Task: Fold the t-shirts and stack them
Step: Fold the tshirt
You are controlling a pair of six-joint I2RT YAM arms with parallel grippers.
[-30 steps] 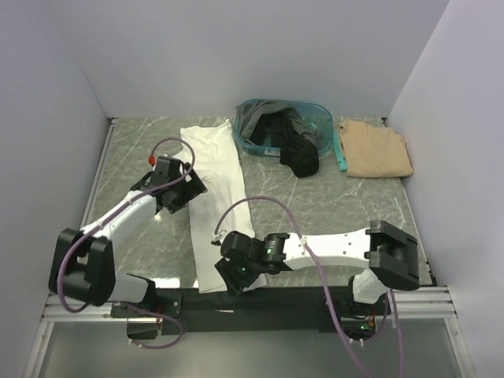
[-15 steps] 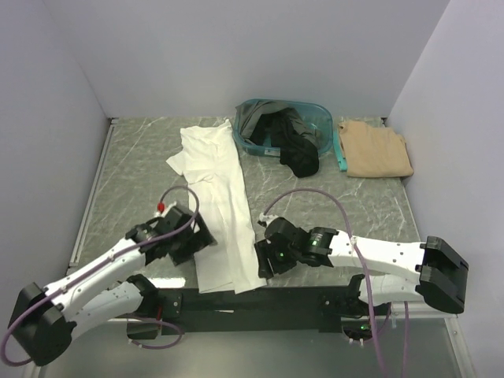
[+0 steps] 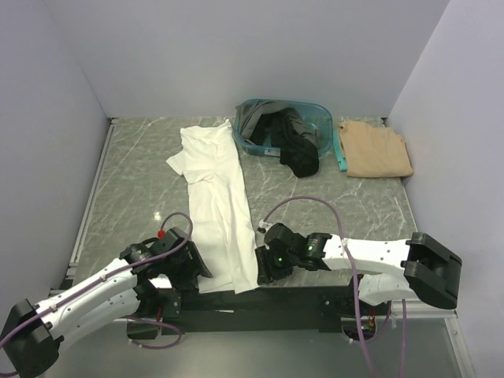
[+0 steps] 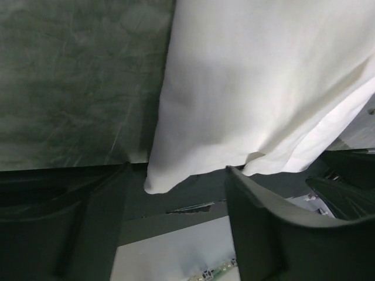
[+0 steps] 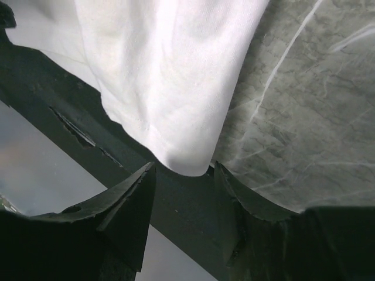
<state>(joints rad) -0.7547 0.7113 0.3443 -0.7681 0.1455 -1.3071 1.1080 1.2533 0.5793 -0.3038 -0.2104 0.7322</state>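
Observation:
A long white t-shirt (image 3: 216, 205), folded lengthwise, runs from the back of the table to its near edge. My left gripper (image 3: 194, 265) stands open at the shirt's near left corner (image 4: 155, 182), which lies just ahead of its fingers (image 4: 258, 228). My right gripper (image 3: 264, 269) is open at the near right corner (image 5: 187, 161), which sits between its fingertips (image 5: 146, 175). Neither grips the cloth. A tan t-shirt (image 3: 376, 150) lies folded at the back right. Dark t-shirts (image 3: 285, 138) fill a teal basket.
The teal basket (image 3: 331, 130) stands at the back centre, with one black shirt (image 3: 301, 163) hanging over its front rim. The black frame rail (image 3: 236, 299) runs along the near table edge under both grippers. Walls close in on the left, back and right.
My left arm swung from the shirt's sleeve at the back left to its near left corner. The right gripper shifted from the near hem to the right corner. Both jaws narrowed.

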